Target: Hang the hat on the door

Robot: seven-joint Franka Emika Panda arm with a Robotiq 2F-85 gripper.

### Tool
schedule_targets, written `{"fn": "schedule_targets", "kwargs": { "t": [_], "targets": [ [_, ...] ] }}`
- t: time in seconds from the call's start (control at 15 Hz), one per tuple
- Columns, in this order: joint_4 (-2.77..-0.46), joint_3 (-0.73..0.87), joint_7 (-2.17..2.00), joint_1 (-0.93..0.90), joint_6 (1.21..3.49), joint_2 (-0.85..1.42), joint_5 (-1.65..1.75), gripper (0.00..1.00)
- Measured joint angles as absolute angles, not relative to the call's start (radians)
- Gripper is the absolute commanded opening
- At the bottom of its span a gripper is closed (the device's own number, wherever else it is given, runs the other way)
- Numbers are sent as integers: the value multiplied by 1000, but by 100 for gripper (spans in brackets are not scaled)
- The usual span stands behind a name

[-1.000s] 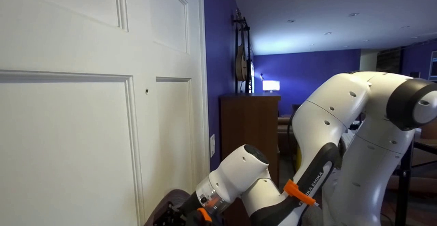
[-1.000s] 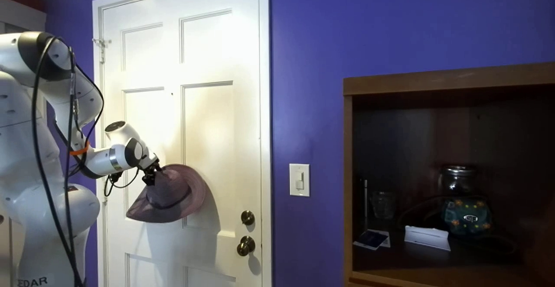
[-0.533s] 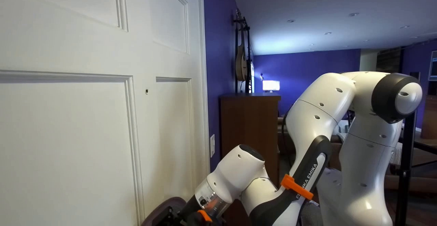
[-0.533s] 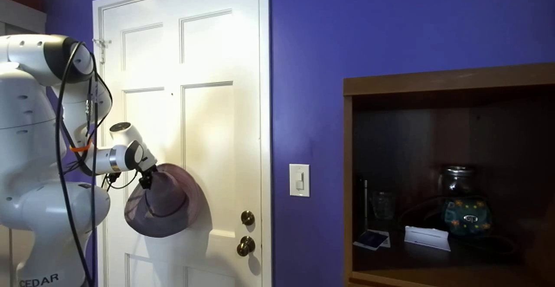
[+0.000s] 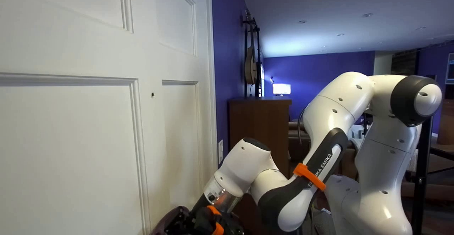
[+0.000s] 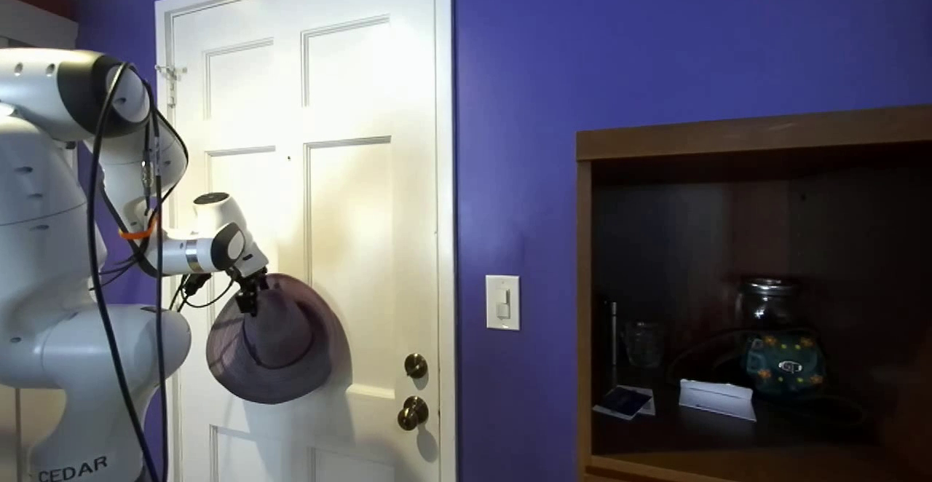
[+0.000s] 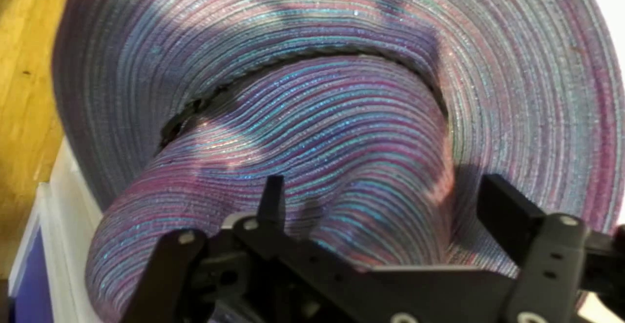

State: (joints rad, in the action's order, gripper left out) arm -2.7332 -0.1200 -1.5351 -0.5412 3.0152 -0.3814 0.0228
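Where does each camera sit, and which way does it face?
An exterior view: near the door, looking along it; arm at picture right.
An exterior view: farther back, facing door and hat; arm at picture left.
Wrist view: arm-mounted, facing the hat's crown; open jaws at bottom.
Both exterior views share door, hat, arm, cabinet.

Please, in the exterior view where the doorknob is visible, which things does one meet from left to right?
In an exterior view: wide-brimmed hat, brass doorknob, light switch, drinking glass, flowered purse.
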Motion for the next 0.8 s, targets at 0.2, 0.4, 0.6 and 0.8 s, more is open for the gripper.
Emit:
{"fn": "schedule_targets", "kwargs": {
  "t": [0.2, 0.4, 0.6, 0.8],
  "targets": [
    [-2727, -144, -1442, -520, 2910, -431, -73, 100],
    [-2719, -166, -1373, -488, 2847, -461, -132, 100],
    [-2712, -187, -1328, -459, 2788, -481, -171, 100],
    [-2711, -205, -1299, -436, 2772, -488, -199, 100]
  ]
}}
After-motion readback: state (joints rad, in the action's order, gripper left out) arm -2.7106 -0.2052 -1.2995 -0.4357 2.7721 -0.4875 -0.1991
